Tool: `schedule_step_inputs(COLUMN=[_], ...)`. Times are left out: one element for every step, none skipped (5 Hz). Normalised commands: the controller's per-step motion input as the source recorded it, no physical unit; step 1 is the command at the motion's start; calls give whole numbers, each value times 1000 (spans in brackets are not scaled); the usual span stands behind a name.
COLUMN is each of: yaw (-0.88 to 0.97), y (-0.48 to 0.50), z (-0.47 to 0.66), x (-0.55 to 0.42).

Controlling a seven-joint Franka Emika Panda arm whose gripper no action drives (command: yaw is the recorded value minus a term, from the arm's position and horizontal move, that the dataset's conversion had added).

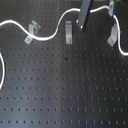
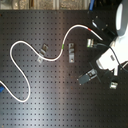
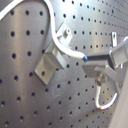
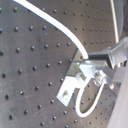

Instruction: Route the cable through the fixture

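The metal claw (image 3: 97, 67) grips the thin white cable (image 3: 67, 50) beside a small L-shaped metal clip (image 3: 50, 62); next, threading it in.

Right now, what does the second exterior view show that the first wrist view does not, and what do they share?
Only the second exterior view shows the whole black perforated board, three metal clips spread across it, the cable's long S-curve, its green band, and the robot's white body.

Only the first wrist view shows one clip close up, with the cable passing over it and running to the gripper.

Both show the white cable and the board.
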Motion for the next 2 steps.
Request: schedule_step_inputs(yaw=[-166, -220], y=[142, -102], z=[308, 176], x=[-230, -176])
